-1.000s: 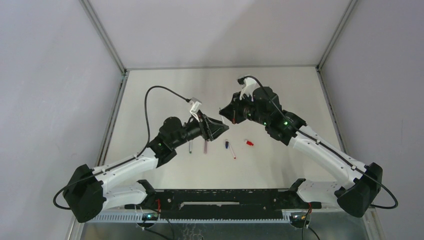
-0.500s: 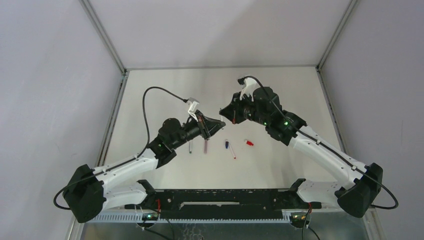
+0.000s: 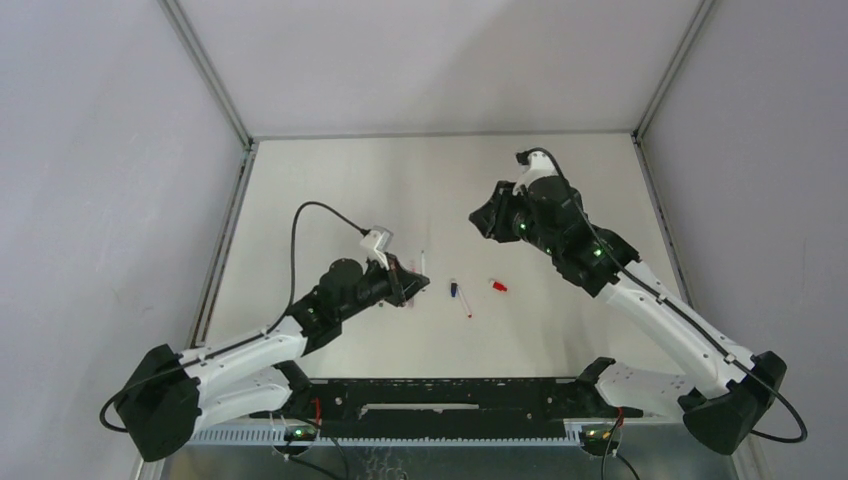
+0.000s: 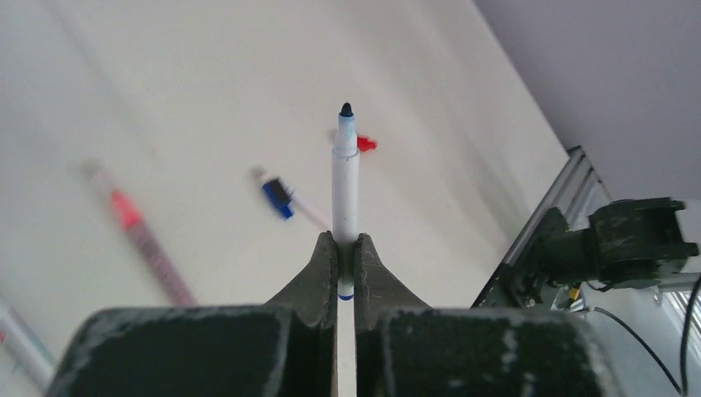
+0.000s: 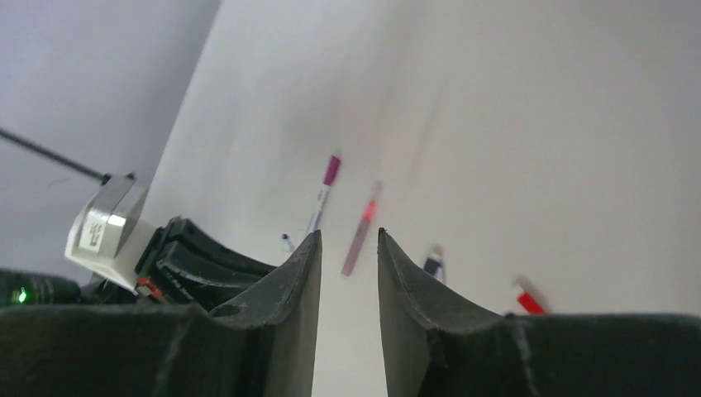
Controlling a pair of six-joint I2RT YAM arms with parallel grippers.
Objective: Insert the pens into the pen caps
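Note:
My left gripper point(image 4: 346, 248) is shut on the white barrel of a pen point(image 4: 345, 182) whose uncapped blue tip points away from it. In the top view this gripper point(image 3: 408, 283) hangs low over the table's middle. My right gripper point(image 5: 348, 240) is open and empty, and sits raised to the right point(image 3: 478, 220). On the table lie a blue cap point(image 3: 455, 290) with a thin stem beside it, a red cap point(image 3: 497, 286), a pinkish-red pen point(image 5: 361, 231) and a pen with a magenta cap point(image 5: 324, 194). The blue cap point(image 4: 277, 197) and the red cap point(image 4: 364, 145) lie to the right of the held pen in the top view.
The pen point(image 4: 21, 343) with the magenta cap lies at the lower left edge of the left wrist view. Metal rails point(image 3: 225, 235) run along the table's sides and grey walls close it in. A black bar point(image 3: 440, 395) with the arm bases runs along the near edge.
The two grippers were close together and have drawn apart. The left one moved back, down and to the left with its pen. The right one moved to the right.

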